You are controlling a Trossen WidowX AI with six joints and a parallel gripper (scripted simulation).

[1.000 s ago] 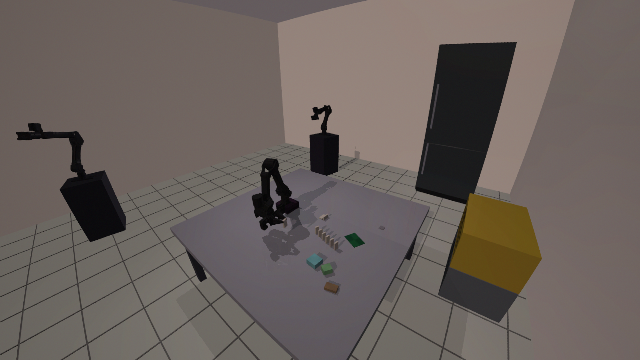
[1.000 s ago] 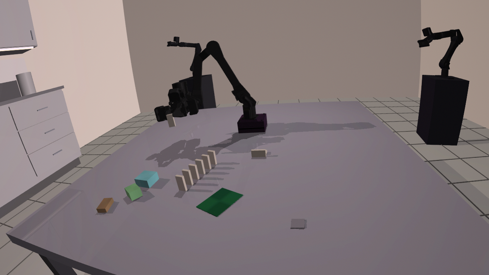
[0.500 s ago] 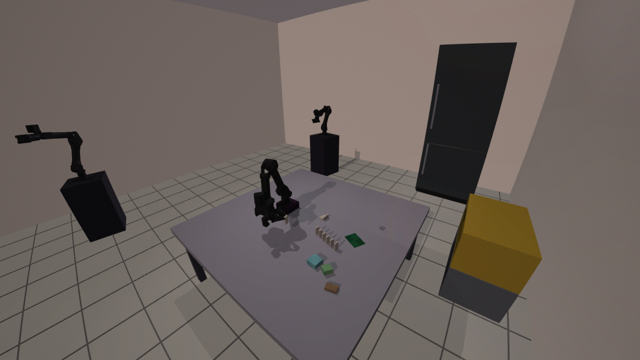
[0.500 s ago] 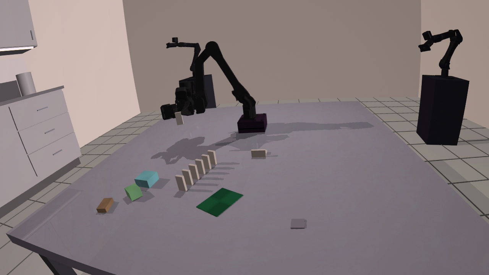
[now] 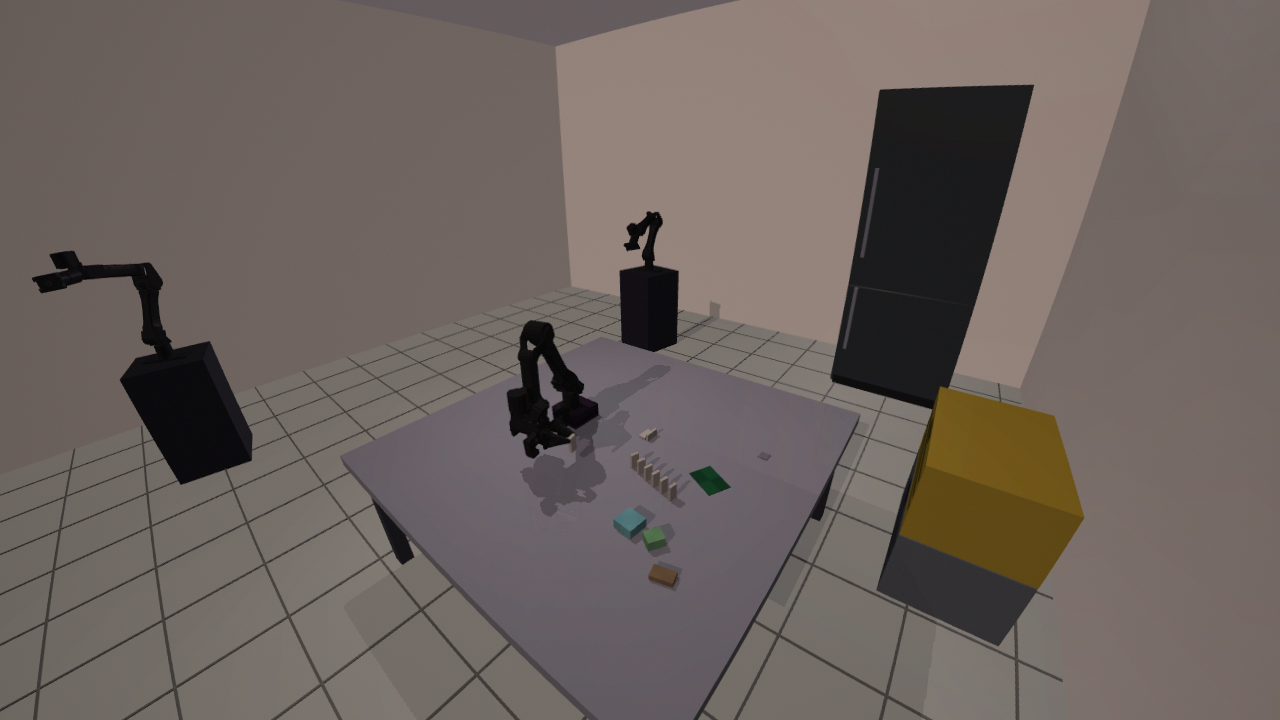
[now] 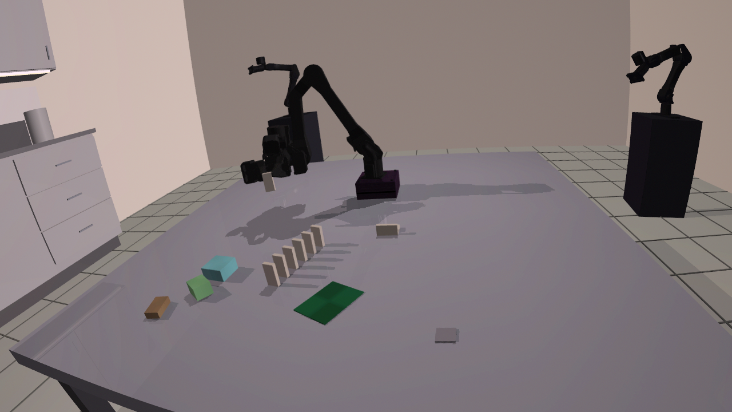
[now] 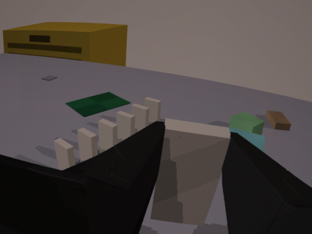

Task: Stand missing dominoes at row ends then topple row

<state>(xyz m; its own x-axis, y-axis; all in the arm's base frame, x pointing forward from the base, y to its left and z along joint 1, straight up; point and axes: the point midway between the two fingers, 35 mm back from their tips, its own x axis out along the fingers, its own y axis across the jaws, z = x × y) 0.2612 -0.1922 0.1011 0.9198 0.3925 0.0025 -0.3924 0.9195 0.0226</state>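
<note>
My gripper [image 5: 566,440] [image 6: 266,174] [image 7: 194,137] is shut on a cream domino [image 5: 573,443] [image 6: 269,182] [image 7: 192,169]. It holds the domino up in the air, near upright, off to the arm-base side of the row. A row of several standing cream dominoes [image 5: 657,479] [image 6: 289,257] [image 7: 108,134] is evenly spaced; the left finger hides some of their lower parts in the wrist view. Another cream domino [image 5: 648,435] [image 6: 387,230] lies on its side apart from the row, with a small pale piece showing behind it; I cannot tell whether that is a separate one.
A teal block [image 5: 629,522] [image 6: 219,268] [image 7: 248,136], a green block [image 5: 654,538] [image 6: 199,288] [image 7: 246,123] and a brown block [image 5: 663,575] [image 6: 157,307] [image 7: 277,120] lie beyond the row's far end. A dark green square [image 5: 709,480] [image 6: 329,302] [image 7: 98,104] and a small grey tile [image 5: 764,456] [image 6: 445,335] [image 7: 49,78] lie beyond the row.
</note>
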